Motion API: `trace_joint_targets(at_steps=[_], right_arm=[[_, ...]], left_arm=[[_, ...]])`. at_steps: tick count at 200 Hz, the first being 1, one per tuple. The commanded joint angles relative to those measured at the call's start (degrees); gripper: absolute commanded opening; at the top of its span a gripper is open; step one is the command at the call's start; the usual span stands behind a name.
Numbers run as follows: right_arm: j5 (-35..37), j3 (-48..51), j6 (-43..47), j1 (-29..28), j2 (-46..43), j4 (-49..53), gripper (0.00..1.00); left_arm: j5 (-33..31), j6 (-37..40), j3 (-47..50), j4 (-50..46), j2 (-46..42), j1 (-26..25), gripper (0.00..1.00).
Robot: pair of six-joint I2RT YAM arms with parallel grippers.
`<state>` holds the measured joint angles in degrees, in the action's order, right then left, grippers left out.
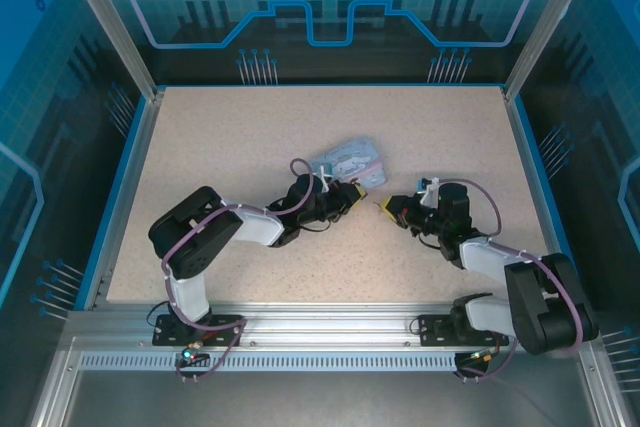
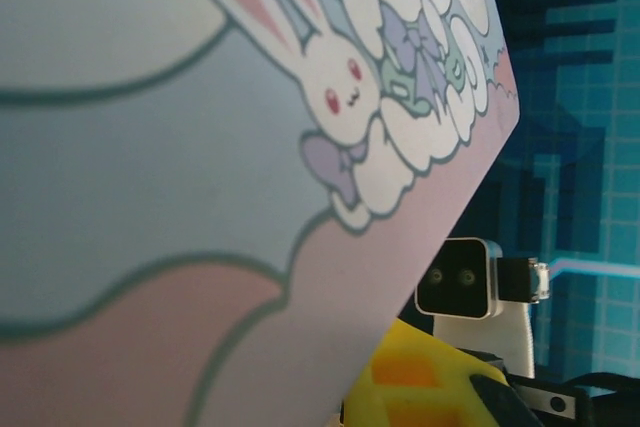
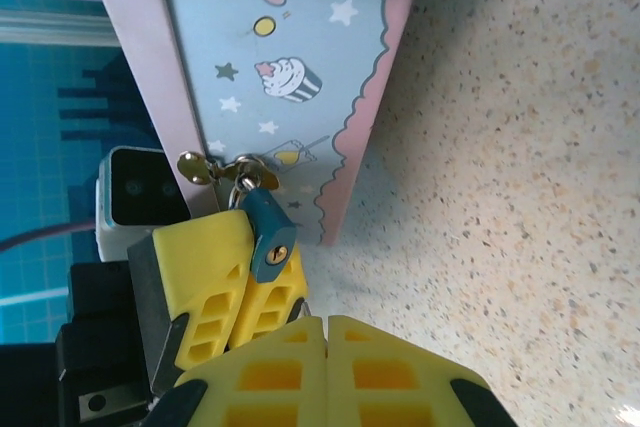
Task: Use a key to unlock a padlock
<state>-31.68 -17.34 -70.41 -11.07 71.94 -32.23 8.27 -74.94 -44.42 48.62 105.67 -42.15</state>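
Against the pastel cartoon box's (image 3: 290,37) pink edge, the small teal padlock (image 3: 268,237) hangs from a brass hasp, touching the left gripper's (image 3: 243,265) ribbed yellow fingers; whether they clamp is unclear. The right gripper's (image 3: 326,332) fingers press together above the speckled table (image 3: 520,197).

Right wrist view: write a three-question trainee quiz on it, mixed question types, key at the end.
1. Multiple choice: the padlock body is A) red, B) teal, C) white.
2. True or false: the right gripper has its fingers spread wide apart.
3. Fill in: the padlock hangs from a brass hasp on the box; the picture printed on the box just above the hasp is a ____.

Key: 1 B. 2 False, the fingers are pressed together. 3 cupcake.
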Motion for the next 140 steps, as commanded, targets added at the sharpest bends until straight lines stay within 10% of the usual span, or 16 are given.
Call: trace_joint_targets(at_steps=[1,140], right_arm=[[1.7,0.0,-2.6,-1.1,0.5,-4.9,0.0],[11.1,-2.5,-9.7,-6.9,2.9,-8.3,0.0]], left_arm=[[-2.1,-2.6,0.5,5.3,-1.1,0.2,0.0],[-6.9,-5.9,1.2,8.7,-2.9,0.2,0.0]])
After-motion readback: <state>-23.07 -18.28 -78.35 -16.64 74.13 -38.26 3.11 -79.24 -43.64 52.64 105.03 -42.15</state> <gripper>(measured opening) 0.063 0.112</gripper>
